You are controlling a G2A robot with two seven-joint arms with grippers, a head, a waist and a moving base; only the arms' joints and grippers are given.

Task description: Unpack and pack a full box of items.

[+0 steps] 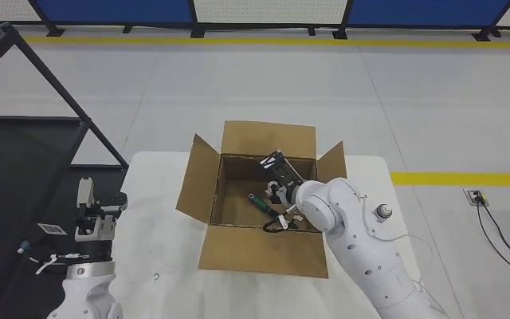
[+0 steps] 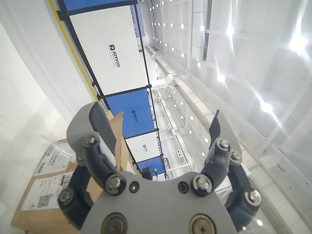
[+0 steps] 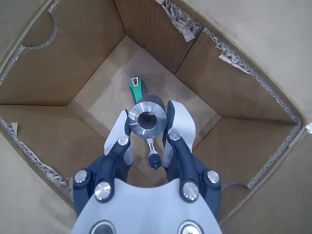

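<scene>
Right wrist view; gripper [image 3: 148, 113] clasps cylinder [image 3: 147, 122]

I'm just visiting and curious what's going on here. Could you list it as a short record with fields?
Container: open cardboard box on the white table, flaps out
Right claw: down inside the box, shut on a hollow metal cylinder
Below it: green-handled ratchet wrench lying on the box floor
Left claw: open and empty, beside the box

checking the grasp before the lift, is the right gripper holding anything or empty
Holding: the right gripper has its fingers clamped on a hollow metal cylinder, inside the cardboard box.
</scene>
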